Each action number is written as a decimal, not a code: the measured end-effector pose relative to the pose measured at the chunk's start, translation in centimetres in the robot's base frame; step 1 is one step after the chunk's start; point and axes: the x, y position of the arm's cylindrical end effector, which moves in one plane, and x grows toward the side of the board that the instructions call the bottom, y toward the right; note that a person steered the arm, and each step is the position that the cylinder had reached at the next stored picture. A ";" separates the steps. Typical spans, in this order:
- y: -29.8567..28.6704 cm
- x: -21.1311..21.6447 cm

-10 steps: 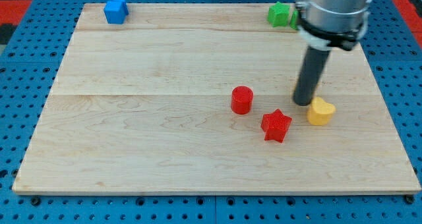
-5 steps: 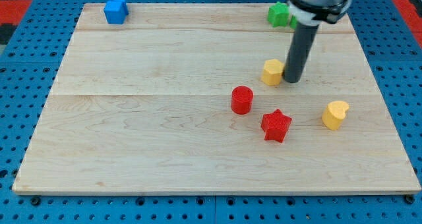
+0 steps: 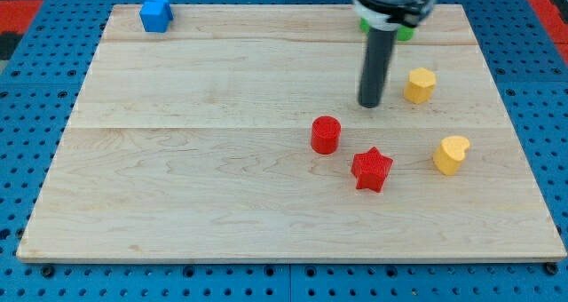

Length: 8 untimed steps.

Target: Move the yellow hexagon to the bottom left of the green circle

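Wooden surface (image 3: 177, 186): yellow hexagon (image 3: 420, 85) is sitting near right edge, my tip (image 3: 369, 104) in motion just left of it, apart. No claw fitted. Green circle (image 3: 404, 31) mostly hidden; risking overshoot.

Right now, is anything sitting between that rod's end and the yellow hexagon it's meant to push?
Nothing visible. My tip is apart from the yellow hexagon, to its left in the view, with bare board between them. The red cylinder and red star lie lower down, out of that line.
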 end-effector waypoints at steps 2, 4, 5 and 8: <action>6.2 0.5; 6.2 -13.3; 6.2 -8.0; 0.8 -10.5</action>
